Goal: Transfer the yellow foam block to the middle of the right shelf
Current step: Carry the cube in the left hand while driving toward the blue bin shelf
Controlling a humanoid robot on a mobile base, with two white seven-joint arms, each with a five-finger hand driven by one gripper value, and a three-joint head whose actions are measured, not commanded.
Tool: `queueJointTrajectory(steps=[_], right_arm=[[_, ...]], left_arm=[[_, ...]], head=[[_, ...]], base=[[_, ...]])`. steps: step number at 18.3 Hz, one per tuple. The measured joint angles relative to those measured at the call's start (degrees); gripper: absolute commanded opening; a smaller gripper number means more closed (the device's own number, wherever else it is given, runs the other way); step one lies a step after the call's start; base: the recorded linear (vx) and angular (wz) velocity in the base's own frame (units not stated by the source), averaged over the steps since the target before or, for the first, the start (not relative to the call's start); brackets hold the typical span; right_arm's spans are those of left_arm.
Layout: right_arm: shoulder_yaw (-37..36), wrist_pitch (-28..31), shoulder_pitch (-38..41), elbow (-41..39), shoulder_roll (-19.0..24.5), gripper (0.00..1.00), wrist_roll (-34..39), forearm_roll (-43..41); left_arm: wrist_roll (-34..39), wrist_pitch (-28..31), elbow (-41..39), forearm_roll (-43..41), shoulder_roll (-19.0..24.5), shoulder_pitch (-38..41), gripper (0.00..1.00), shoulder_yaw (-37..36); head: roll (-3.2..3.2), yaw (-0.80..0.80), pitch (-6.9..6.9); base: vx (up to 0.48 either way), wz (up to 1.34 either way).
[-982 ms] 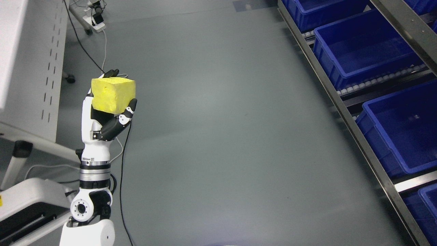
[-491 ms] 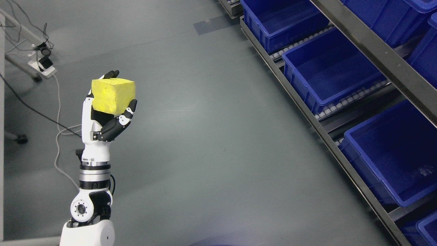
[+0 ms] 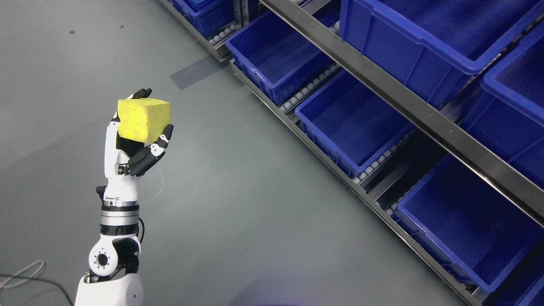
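Observation:
The yellow foam block (image 3: 143, 119), a rough cube, is held up in front of me at the left of the head view. My left hand (image 3: 136, 127) is shut on it, black fingertips wrapped round its back and right side, the forearm upright below. The shelf rack (image 3: 399, 106) runs diagonally across the right half, well apart from the block. My right hand is out of the picture.
Blue plastic bins sit on roller tracks in the rack: a lower row (image 3: 348, 123) near the floor and a higher row (image 3: 420, 38) behind a grey metal rail (image 3: 425, 114). Grey floor (image 3: 238, 199) spreads between arm and rack. A cable (image 3: 21, 276) lies at bottom left.
The whole picture has swung, so the camera has turned right: the white cart and power strip have left the view and the rack now fills the right half. The hand still holds the block alike.

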Motion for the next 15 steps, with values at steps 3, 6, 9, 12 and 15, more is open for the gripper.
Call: queueJointTrajectory(steps=[3, 6, 9, 12, 15], right_arm=[[0.0, 0.0, 0.0, 0.0, 0.0, 1.0, 0.0, 0.0], [0.0, 0.0, 0.0, 0.0, 0.0, 1.0, 0.0, 0.0], [0.0, 0.0, 0.0, 0.0, 0.0, 1.0, -0.1, 0.0], [0.0, 0.0, 0.0, 0.0, 0.0, 1.0, -0.1, 0.0], [0.0, 0.0, 0.0, 0.0, 0.0, 1.0, -0.1, 0.0]], left_arm=[[0.0, 0.0, 0.0, 0.0, 0.0, 0.0, 0.0, -0.1], [0.0, 0.0, 0.0, -0.1, 0.0, 0.0, 0.0, -0.1], [0.0, 0.1, 0.0, -0.1, 0.0, 0.0, 0.0, -0.3], [0.0, 0.2, 0.0, -0.1, 0.0, 0.0, 0.0, -0.4], [0.0, 0.0, 0.0, -0.1, 0.0, 0.0, 0.0, -0.4]], head=[[0.0, 0.0, 0.0], [0.0, 0.0, 0.02], [0.0, 0.0, 0.02], [0.0, 0.0, 0.02], [0.0, 0.0, 0.02]], base=[[0.421, -0.62], [0.303, -0.45], [0.231, -0.32], [0.143, -0.25], [0.138, -0.25]])
